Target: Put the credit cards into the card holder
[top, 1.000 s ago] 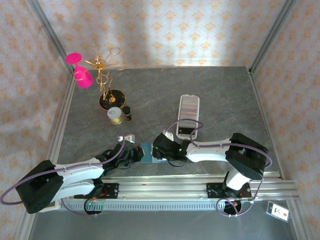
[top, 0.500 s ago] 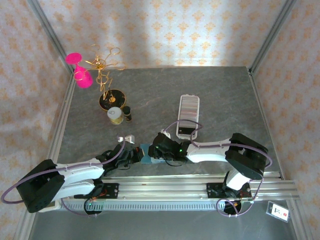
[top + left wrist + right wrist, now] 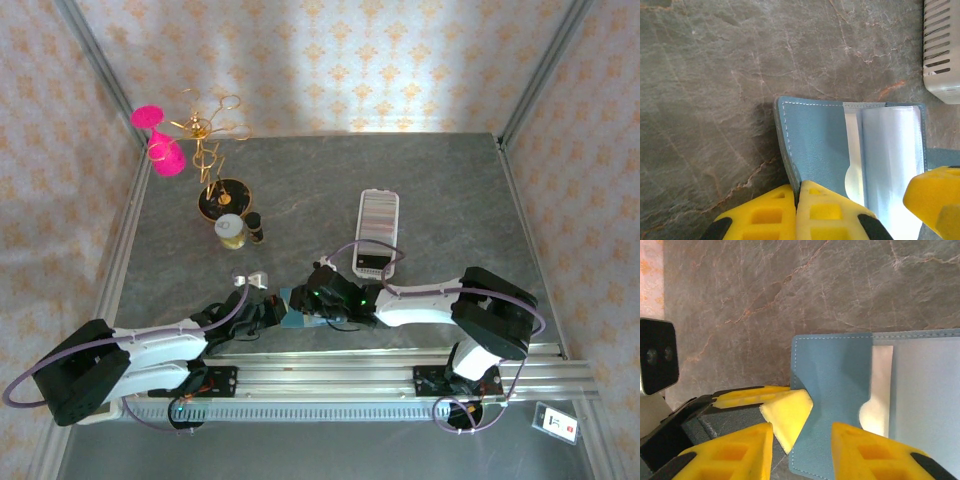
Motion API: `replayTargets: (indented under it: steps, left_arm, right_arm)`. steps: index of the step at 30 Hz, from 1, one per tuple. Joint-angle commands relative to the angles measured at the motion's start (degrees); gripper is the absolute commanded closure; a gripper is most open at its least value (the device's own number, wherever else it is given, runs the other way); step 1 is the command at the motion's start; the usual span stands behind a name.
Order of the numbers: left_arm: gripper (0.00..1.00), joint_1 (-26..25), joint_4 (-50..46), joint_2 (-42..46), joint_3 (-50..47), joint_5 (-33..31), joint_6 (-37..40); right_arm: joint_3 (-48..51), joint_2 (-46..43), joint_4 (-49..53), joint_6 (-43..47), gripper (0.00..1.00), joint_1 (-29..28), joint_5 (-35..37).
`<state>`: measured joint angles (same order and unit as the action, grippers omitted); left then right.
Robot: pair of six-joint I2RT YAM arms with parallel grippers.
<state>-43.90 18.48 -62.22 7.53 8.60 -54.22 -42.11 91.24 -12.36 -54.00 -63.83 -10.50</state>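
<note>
Left gripper [image 3: 797, 191] pinches the near-left flap of the one card holder [image 3: 815, 135] — teal, spread open, pale sleeves inside. Right gripper [image 3: 802, 432] sits over it, jaws apart. Beyond the holder, one white tray [image 3: 363, 232] holds the credit cards [image 3: 378, 213] — a striped row, too fine to count.

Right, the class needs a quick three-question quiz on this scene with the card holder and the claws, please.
1. True or false: the left claw is shut on the card holder's cover edge.
2. Where is the row of credit cards? A) in the white tray B) on top of the card holder C) inside the left claw.
3. Fill in: the card holder lies ___, its pale inside showing.
Key: 1 true; 2 A; 3 open.
</note>
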Motion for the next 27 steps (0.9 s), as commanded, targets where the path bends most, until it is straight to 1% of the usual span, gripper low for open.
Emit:
replayTargets:
  steps: [1,5,9,14,17,22,27]
  left_arm:
    - [0.95,-0.23,-0.34,0.09,-1.37,-0.33,-0.71]
    - [0.96,-0.26,-0.74,-0.7,-0.87,-0.32,-0.23]
    - [0.96,-0.23,-0.91,-0.71,-0.5,-0.14,0.04]
    - [0.96,-0.22,-1.21,-0.19,-0.59,-0.07,0.14]
    - [0.96,-0.27,-1.25,-0.09,-0.5,0.1,0.21]
    - [0.96,-0.27,-1.41,0.18,-0.59,0.1,0.33]
    - [0.96,-0.29,-1.01,0.6,-1.09,0.19,0.03]
  right_arm:
    - [-0.81,-0.79,1.46,-0.06,0.65,-0.31,2.95]
    - [-1.4,-5.0,10.17,0.38,0.6,-0.46,9.74]
    - [-0.8,-7.35,17.39,0.22,0.57,-0.46,13.35]
    - [1.74,-7.31,17.88,-0.82,0.57,-0.48,12.51]
    - [2.12,-5.54,18.12,-1.16,0.57,-0.46,12.01]
    - [0.51,-2.36,21.17,-1.29,0.57,-0.9,13.16]
    - [-0.61,0.65,21.32,-0.89,0.56,-1.42,11.83]
